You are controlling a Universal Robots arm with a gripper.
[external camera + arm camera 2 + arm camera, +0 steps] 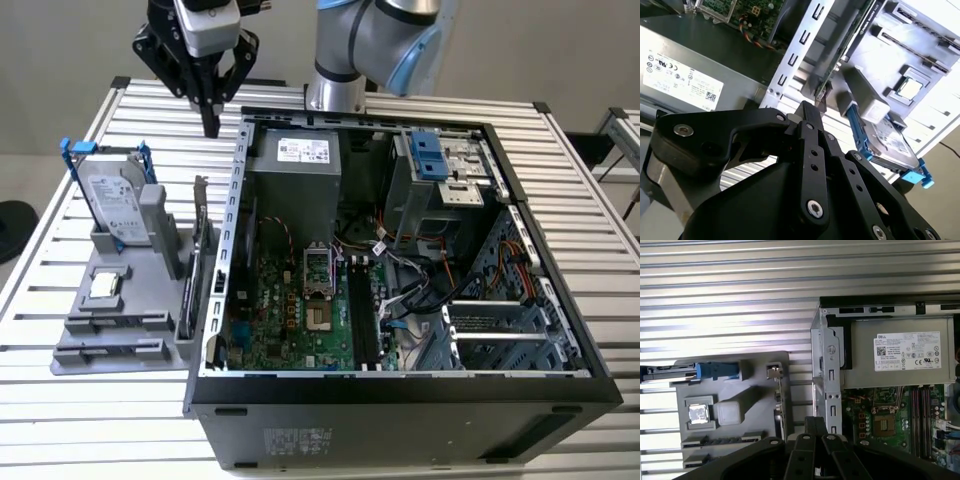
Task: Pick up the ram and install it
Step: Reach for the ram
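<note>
Black fingers [210, 112] pressed together, empty; ram [188, 295] on edge in grey holder [75, 325], well apart.

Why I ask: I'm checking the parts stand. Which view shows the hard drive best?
The exterior view: the hard drive stands in the grey stand, labelled face toward the camera. The second wrist view shows the hard drive slanted, partly hidden. The first wrist view shows the hard drive edge-on.

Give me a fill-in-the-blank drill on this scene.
1. The gripper holds ____.
2. The hard drive sits in a ____ frame.
3. The gray holder lies to the exterior view's ____ of the case.
Missing words: nothing; blue; left.
</note>
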